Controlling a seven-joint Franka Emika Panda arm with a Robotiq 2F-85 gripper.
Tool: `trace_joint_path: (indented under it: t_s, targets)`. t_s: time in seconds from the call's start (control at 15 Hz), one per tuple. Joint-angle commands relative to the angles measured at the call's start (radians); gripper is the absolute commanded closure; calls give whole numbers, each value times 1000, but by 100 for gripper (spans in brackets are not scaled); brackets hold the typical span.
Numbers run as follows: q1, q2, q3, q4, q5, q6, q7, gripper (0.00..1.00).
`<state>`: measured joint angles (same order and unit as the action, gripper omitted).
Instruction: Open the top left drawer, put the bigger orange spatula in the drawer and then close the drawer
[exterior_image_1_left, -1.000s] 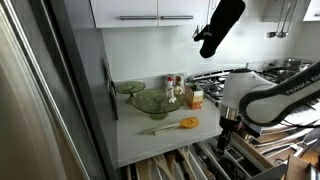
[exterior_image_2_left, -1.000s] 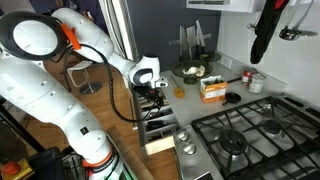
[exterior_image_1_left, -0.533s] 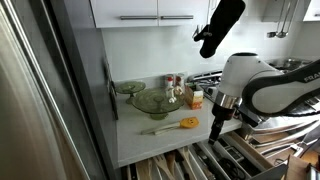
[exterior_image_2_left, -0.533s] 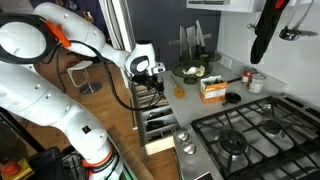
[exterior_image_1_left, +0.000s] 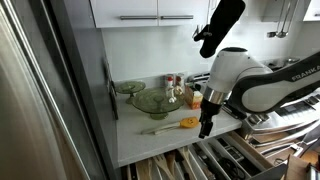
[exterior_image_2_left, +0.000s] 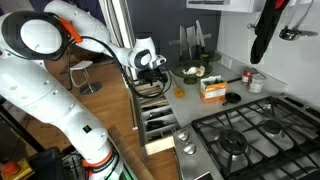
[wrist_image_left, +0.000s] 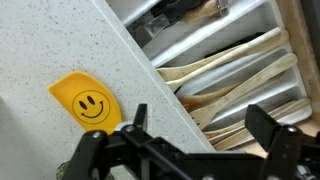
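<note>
The bigger orange spatula (exterior_image_1_left: 186, 123) lies flat on the speckled counter, its broad head (wrist_image_left: 88, 103) bearing a smiley face. It also shows in an exterior view as an orange spot (exterior_image_2_left: 180, 91) by the counter's edge. The top left drawer (exterior_image_1_left: 214, 160) stands pulled out below the counter, and its divided inside (wrist_image_left: 236, 68) holds wooden utensils. My gripper (wrist_image_left: 200, 122) is open and empty, hanging over the counter's edge, one finger over the counter and the other over the drawer. In an exterior view the gripper (exterior_image_1_left: 206, 128) is just beside the spatula's head, apart from it.
A small carton (exterior_image_1_left: 196, 97), a glass bowl (exterior_image_1_left: 152, 101) and jars stand at the back of the counter. A gas hob (exterior_image_2_left: 250, 135) lies beside it. A black oven mitt (exterior_image_1_left: 220, 25) hangs above.
My arm has swung from above the open drawer toward the counter, bringing the open gripper close to the spatula's head. The spatula and the drawer have not moved.
</note>
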<state>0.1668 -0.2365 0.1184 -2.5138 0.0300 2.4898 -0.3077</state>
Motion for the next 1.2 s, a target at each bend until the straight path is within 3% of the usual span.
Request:
trace_joint_path:
  t_s: [0.0,0.07,0.2,0.53,1.13]
  targets:
    - [8,6,-8,4,-5,-1,0,0]
    - [8,8,-8,5,-5,-1,-2,0]
    - [28,38,-45,8,58,68,-130,0]
    - [82,100,-144,16,309,212,-511,0]
    - [107,230,-147,96,815,306,-1096,0]
